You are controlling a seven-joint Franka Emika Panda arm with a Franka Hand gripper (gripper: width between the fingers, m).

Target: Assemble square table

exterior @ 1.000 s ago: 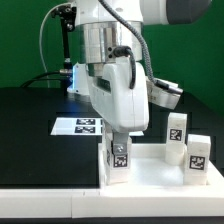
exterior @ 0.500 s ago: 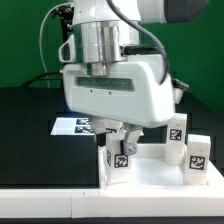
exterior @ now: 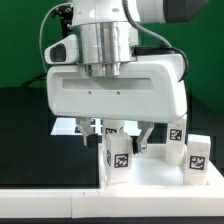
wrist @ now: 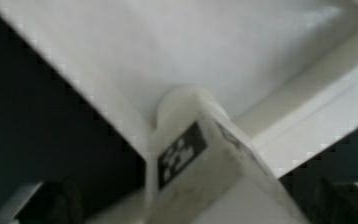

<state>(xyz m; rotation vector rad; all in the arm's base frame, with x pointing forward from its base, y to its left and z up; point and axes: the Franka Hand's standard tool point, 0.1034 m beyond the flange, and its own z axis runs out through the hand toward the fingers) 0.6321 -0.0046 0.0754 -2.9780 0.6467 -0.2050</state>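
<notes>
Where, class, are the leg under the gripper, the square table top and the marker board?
leg [exterior: 118, 157]: exterior view, tagged front face.
square table top [exterior: 150, 176]: exterior view, bare surface.
marker board [exterior: 72, 127]: exterior view, visible white corner.

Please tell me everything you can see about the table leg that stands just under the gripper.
The leg is a short white block, plastic by its look, with a black-and-white square tag on the face toward the exterior camera. It stands upright at the near corner of the tabletop, on the exterior view's left. The gripper hangs directly above it with jaws open, one finger on each side; no finger appears to touch it. In the wrist view the leg shows as a blurred white bar bearing the tag.
</notes>
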